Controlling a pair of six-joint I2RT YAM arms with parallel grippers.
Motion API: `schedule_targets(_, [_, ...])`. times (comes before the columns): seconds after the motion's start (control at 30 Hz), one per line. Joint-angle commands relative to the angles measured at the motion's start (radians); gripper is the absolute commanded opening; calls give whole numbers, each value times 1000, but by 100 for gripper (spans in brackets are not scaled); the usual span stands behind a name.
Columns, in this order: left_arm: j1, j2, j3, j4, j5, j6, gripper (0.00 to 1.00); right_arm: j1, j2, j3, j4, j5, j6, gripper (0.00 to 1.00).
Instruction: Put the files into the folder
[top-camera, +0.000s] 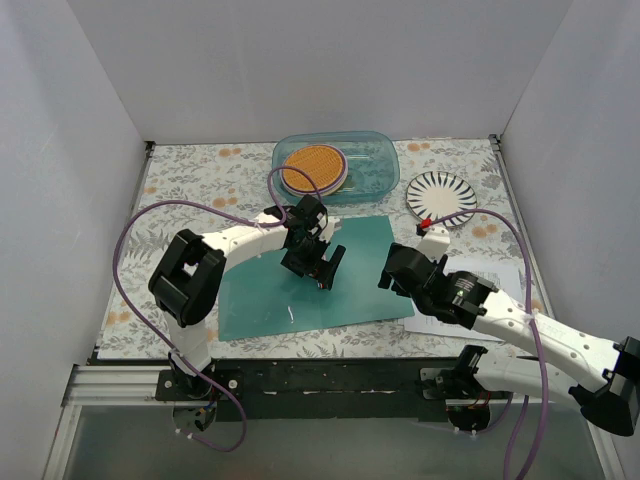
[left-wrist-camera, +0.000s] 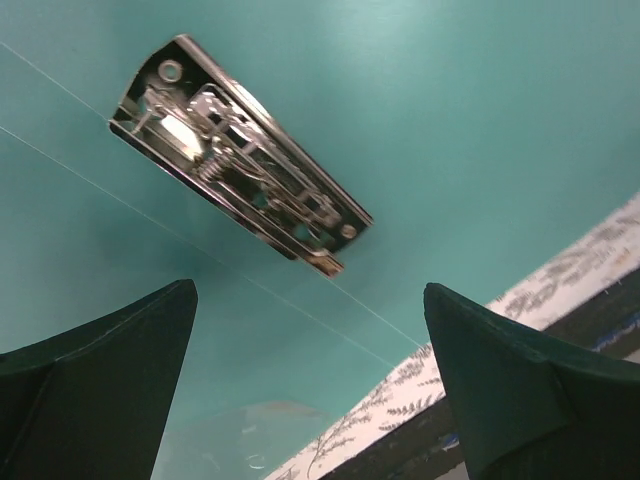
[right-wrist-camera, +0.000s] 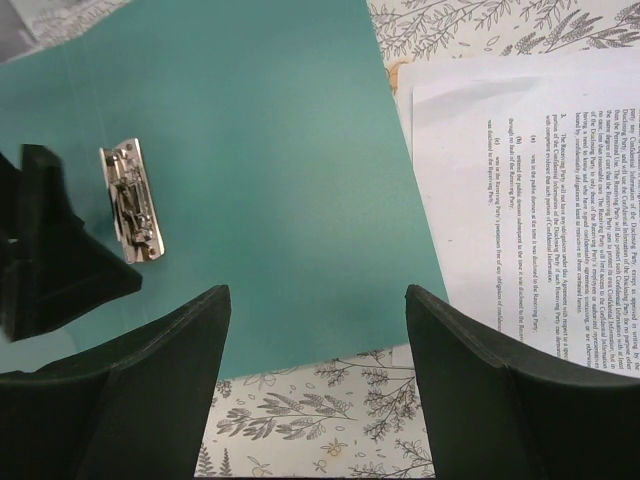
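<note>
The folder (top-camera: 260, 300) lies flat in the middle of the counter (top-camera: 190, 180), and the clip (top-camera: 290, 314) sits on it near its middle. The files (top-camera: 500, 275) lie just beside it on the right. Behind the folder stands a container (top-camera: 380, 160) with a round disc (top-camera: 313, 170) in it. A plate (top-camera: 441, 196) lies to the right of the container.
</note>
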Motion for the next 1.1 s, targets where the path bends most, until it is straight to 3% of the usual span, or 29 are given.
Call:
schedule_targets(0.0, [3,35,29,48,-88,-63,98,-3,-76,-10,-38,18,19,79])
schedule_targets(0.37, [2,128,49,114,-148,-94,98,-1,-116,-6,-54,6,-10,79])
schedule_targets(0.77, [-12,150,-19,132,-444,-77,98,-3,-191,-79,-6,-28,-2,78])
schedule_targets(1.07, [-14,101,-100,124,-454,-37,98,-1,-190,-95,5,-37,4,78])
